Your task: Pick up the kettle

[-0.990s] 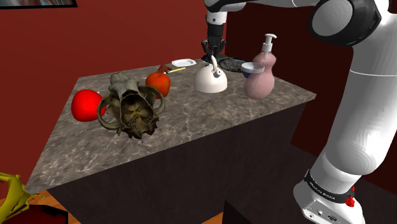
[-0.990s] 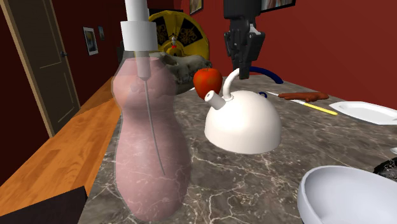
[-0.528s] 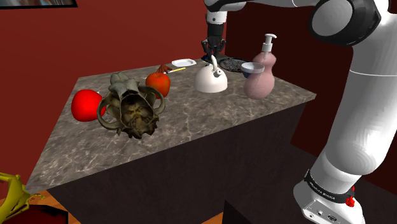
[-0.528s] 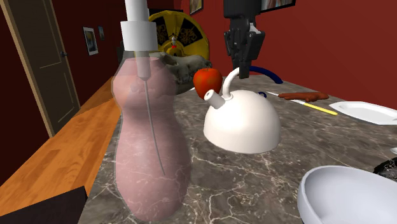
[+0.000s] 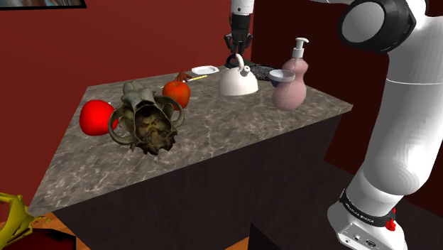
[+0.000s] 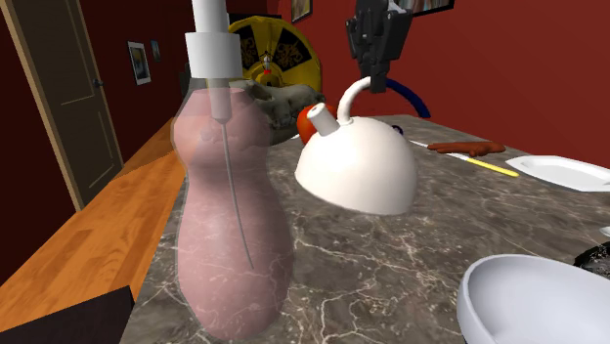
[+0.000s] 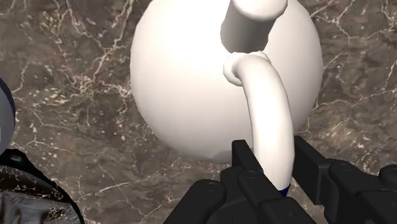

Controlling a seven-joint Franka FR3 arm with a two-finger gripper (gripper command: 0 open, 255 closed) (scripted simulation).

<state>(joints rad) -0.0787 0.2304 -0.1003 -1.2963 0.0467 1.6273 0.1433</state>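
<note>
The white dome-shaped kettle (image 5: 238, 82) (image 6: 357, 168) (image 7: 191, 83) hangs tilted, just above the marble counter (image 5: 234, 131) near its far edge. My black gripper (image 5: 239, 58) (image 6: 374, 70) (image 7: 275, 156) comes down from above and is shut on the top of the kettle's arched white handle (image 7: 270, 108). In the wrist view the two fingers clasp the handle on both sides, with the spout beyond it.
A pink soap dispenser (image 5: 291, 82) (image 6: 230, 215) stands close by the kettle. A white bowl (image 6: 533, 303), a small white dish (image 5: 204, 69), a red apple (image 5: 176, 92), a red ball (image 5: 96, 117) and a skull-like ornament (image 5: 145, 121) share the counter.
The gripper has risen with the kettle's handle in it. The kettle has come up off the counter and tipped, swinging a little towards the second exterior view's left.
</note>
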